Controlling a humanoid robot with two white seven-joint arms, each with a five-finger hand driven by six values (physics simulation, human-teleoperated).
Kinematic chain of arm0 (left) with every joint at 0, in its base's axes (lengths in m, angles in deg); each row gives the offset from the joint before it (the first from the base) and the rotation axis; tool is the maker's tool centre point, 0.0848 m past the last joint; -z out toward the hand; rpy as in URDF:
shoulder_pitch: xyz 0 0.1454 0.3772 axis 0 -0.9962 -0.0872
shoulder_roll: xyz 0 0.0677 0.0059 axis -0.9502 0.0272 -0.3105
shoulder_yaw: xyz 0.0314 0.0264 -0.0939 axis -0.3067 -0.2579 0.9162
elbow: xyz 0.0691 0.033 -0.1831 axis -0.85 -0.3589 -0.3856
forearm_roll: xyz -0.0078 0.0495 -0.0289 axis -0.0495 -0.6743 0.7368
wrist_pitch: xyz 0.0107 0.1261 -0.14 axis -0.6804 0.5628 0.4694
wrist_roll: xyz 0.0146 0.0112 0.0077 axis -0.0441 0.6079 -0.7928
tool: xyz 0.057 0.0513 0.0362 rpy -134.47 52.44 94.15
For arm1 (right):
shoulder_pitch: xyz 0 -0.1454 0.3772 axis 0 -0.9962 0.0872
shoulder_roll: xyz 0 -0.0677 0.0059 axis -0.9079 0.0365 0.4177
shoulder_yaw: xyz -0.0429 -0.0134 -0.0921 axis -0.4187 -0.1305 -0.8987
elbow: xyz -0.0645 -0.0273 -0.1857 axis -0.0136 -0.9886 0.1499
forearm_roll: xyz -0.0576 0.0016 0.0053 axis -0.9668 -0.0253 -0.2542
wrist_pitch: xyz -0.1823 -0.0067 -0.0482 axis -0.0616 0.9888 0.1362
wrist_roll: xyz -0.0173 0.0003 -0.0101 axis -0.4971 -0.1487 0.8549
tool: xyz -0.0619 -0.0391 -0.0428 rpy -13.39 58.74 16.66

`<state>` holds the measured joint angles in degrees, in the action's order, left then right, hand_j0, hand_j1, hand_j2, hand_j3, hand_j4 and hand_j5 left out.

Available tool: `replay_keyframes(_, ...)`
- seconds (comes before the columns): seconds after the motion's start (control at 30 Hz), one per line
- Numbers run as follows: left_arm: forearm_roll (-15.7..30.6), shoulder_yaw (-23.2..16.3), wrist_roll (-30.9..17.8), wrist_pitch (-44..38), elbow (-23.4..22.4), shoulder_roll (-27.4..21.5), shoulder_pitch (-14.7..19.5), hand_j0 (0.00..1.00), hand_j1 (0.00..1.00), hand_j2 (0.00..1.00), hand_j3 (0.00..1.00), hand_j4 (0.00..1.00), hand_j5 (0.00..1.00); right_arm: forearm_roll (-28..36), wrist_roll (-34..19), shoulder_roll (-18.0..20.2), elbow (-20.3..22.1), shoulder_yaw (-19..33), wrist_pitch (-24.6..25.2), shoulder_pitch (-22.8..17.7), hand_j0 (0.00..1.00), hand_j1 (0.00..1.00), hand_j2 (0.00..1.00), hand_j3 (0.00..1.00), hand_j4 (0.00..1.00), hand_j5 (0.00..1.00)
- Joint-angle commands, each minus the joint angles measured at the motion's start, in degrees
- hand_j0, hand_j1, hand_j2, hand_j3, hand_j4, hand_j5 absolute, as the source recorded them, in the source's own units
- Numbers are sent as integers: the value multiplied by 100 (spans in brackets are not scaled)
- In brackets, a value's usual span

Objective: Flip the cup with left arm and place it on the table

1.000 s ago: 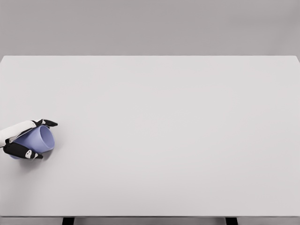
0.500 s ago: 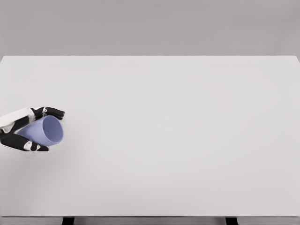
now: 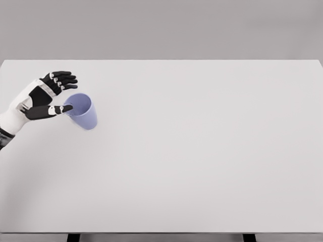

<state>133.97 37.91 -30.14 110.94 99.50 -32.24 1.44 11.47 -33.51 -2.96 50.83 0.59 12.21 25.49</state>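
Observation:
A lilac cup (image 3: 84, 113) stands mouth-up on the white table (image 3: 192, 151), at the left and towards the far side; its rim leans slightly to the left. My left hand (image 3: 70, 93) is just left of it and open. The black fingers (image 3: 63, 78) are spread above and behind the rim, clear of the cup. The thumb tip (image 3: 67, 107) is at the rim's left edge; whether it touches is unclear. The white forearm (image 3: 15, 117) comes in from the left edge. No right arm shows.
The table's far edge (image 3: 161, 60) runs behind the hand. Two dark table legs (image 3: 73, 237) show under the near edge.
The hand carried the cup from the near left up and rightwards, turned it from lying on its side to mouth-up, and spread its fingers off it.

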Motion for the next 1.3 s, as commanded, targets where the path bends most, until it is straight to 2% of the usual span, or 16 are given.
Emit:
replay_keyframes(0.0,13,-7,-3,-23,-47,112,9,78,78,78,78,78,78,1,-1,0,-1,0,-6,0,100,100,100,100,100,100)
replay_keyframes(0.1,4,-7,-3,-23,-29,113,35,78,78,78,78,78,78,1,-1,0,-1,0,3,9,100,100,100,100,100,100)
replay_keyframes(0.23,4,-33,-3,-14,68,95,158,99,99,99,99,99,99,1,-1,0,8,0,-6,0,100,100,100,100,100,100)
replay_keyframes(0.6,-48,-68,-3,-5,85,42,185,100,100,100,100,100,100,1,-1,0,-1,0,3,0,100,100,100,100,100,100)
replay_keyframes(0.63,-407,-121,-3,-32,85,95,237,100,100,100,100,100,100,1,-1,0,-1,0,3,0,100,100,100,100,100,100)
replay_keyframes(0.67,-1163,-226,-3,-163,68,209,413,100,100,100,100,100,100,1,-1,0,-1,0,3,0,100,100,100,100,100,100)
replay_keyframes(0.73,-1894,-262,-3,-708,-196,552,589,100,100,100,100,100,100,1,-1,0,-1,0,3,0,100,100,100,100,100,100)
replay_keyframes(1.1,-1806,-183,-3,-542,-161,394,606,100,100,100,100,100,100,1,-1,0,-1,0,-6,0,100,100,100,100,100,100)
replay_keyframes(1.2,-1640,-147,-3,-383,208,-10,501,100,100,100,100,100,100,1,-1,0,-1,0,-6,0,100,100,100,100,100,100)
replay_keyframes(1.27,-1534,-77,-3,-252,454,-230,317,100,100,100,100,100,100,1,-1,0,-1,0,-6,0,100,100,100,100,100,100)
